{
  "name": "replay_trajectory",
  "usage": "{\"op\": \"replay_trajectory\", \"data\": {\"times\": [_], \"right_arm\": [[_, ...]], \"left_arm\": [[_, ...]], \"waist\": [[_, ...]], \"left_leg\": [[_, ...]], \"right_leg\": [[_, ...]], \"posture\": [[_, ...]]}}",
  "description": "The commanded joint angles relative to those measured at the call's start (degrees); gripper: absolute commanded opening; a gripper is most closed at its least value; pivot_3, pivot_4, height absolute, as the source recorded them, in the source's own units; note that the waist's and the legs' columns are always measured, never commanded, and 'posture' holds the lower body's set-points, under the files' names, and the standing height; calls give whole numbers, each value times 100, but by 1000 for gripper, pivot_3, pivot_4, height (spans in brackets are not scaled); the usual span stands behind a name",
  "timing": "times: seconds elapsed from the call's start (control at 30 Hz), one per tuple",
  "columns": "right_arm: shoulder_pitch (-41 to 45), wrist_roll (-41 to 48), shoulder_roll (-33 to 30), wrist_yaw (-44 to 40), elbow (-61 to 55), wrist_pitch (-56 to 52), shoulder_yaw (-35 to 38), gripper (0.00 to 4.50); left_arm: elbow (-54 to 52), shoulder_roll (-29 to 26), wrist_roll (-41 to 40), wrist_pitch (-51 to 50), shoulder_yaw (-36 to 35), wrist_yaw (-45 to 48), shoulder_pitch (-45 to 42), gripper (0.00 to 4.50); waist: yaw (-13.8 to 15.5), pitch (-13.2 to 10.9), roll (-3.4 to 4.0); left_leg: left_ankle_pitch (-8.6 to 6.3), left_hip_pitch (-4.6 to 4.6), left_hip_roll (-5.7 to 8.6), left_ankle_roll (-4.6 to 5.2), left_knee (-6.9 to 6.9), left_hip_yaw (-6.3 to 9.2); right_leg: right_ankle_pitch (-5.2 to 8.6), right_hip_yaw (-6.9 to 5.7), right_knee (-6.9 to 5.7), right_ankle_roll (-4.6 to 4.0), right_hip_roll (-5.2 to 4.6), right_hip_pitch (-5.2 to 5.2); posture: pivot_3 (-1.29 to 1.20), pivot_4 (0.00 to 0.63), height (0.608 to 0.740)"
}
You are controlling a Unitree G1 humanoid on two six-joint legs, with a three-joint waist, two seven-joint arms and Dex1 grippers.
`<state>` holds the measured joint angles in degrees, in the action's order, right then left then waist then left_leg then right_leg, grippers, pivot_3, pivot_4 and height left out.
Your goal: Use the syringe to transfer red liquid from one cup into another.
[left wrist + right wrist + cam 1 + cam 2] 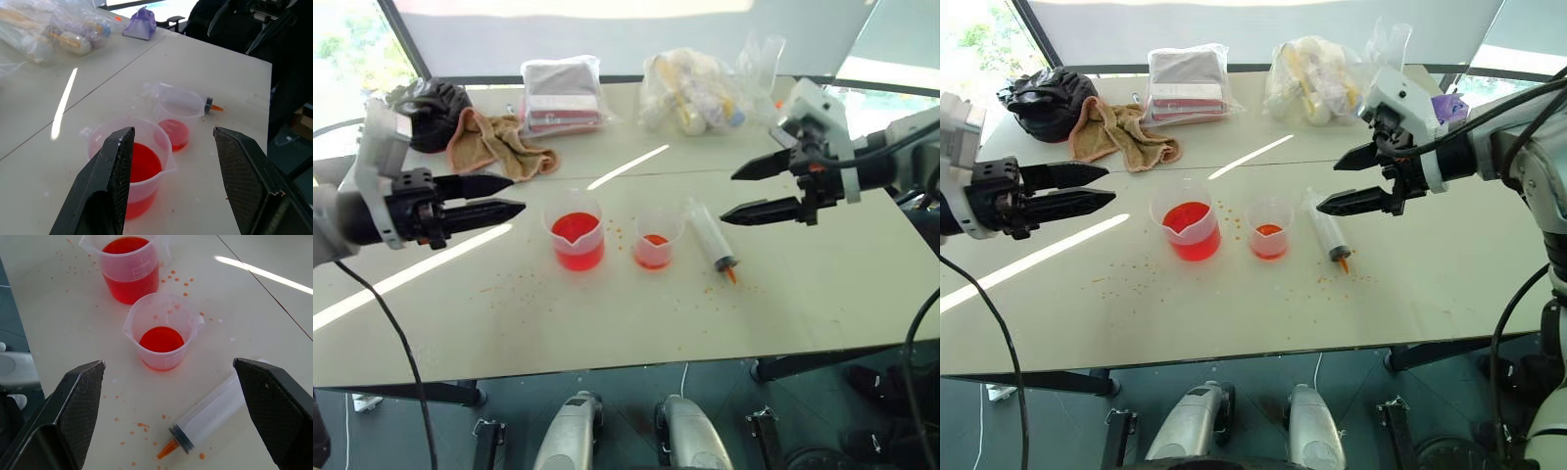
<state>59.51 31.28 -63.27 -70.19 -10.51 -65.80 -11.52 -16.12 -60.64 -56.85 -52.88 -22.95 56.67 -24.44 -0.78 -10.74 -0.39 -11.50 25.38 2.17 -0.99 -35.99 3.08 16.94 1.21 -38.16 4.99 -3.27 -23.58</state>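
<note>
Syringe (712,238) lies flat on the table (822,294), right of centre in the left eye frame, orange tip toward the lower right, unheld. Smaller cup (656,240) stands just left of it, holding a shallow layer of red liquid (161,339). Spouted beaker (576,230) stands further left, roughly half full. Orange droplets spatter the table around all three.

Left gripper (514,194) hovers at left of frame, fingers apart, empty. Right gripper (727,197) hovers at right of frame, above and beside the syringe, fingers wide apart, empty.

Step in hand, as judged: pick up the syringe. Recommend lowering the right gripper to straddle the barrel at mid-length, clear of the plunger, closing squarely so the round barrel does not roll away toward the smaller cup
</note>
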Motion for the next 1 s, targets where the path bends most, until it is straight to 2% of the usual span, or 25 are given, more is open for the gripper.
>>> {"op": "replay_trajectory", "data": {"times": [0.03,0.33,0.53,0.67,0.87,1.0], "right_arm": [[41,12,-53,11,-127,40,168,4384],[117,-155,66,248,92,-43,53,4384],[317,-293,240,505,242,-457,-223,4384],[606,-574,492,959,492,-802,-459,4384],[1528,-976,1416,1686,1841,-2102,-1274,4384],[1884,-1386,1981,2070,3121,-2086,-1723,4384]], "left_arm": [[-175,-88,2,103,-201,31,28,2691],[-264,-110,-18,70,-252,27,105,2691],[-327,-59,67,134,-158,-12,117,2691],[-350,-41,70,152,-157,-38,126,2691],[-455,56,142,236,-126,-189,184,2691],[-590,109,87,210,-258,-298,346,2691]], "waist": [[4,0,0],[-1,0,0],[-1,0,0],[-5,0,0],[-30,0,0],[-16,0,-1]], "left_leg": [[0,0,0,0,-1,0],[0,0,0,0,0,0],[0,0,0,0,-1,0],[0,0,0,0,1,0],[0,0,0,0,2,-2],[0,2,1,0,2,-3]], "right_leg": [[0,0,0,0,0,0],[0,1,0,0,0,0],[0,1,0,0,-1,0],[0,1,0,-1,-1,-2],[0,3,-6,-1,0,-7],[-1,4,-6,-1,0,-8]], "posture": [[0,150,736],[0,150,736],[0,150,736],[0,150,736],[0,150,736],[0,150,736]]}}
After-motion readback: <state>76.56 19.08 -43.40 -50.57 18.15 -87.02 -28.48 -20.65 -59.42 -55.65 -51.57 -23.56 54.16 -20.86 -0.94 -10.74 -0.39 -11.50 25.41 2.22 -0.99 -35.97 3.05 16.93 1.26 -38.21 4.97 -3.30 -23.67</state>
